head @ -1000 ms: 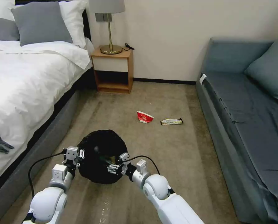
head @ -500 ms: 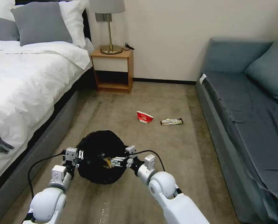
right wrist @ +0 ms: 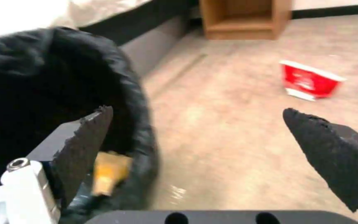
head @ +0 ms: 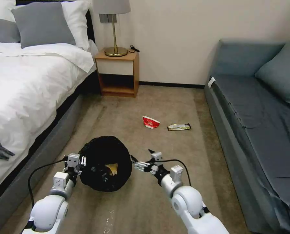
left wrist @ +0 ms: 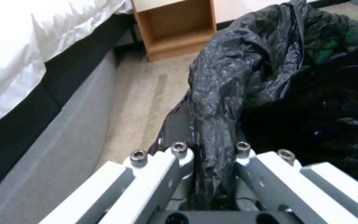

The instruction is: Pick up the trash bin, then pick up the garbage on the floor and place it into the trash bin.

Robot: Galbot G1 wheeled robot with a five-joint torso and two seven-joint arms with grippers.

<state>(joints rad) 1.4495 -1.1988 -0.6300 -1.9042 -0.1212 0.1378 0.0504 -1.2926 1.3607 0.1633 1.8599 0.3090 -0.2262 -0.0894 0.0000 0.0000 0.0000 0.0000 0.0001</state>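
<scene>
Trash bin [head: 104, 162]: black bag lining, held off carpet beside bed; brown crumpled paper [head: 112, 168] inside. Left gripper [head: 81, 161]: pinching bag rim. Right gripper [head: 141, 158]: spread wide, just beside bin. Red-and-white cup [head: 150, 122], snack wrapper [head: 179, 127]: on floor, well apart from bin.

The right end effector [head: 141, 158] has drawn back out of the trash bin [head: 105, 162], jaws now apart and empty.

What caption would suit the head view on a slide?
Left gripper holds the black-bagged round trash bin; right gripper, jaws open, beside it; crushed red-and-white paper cup lies ahead.
</scene>
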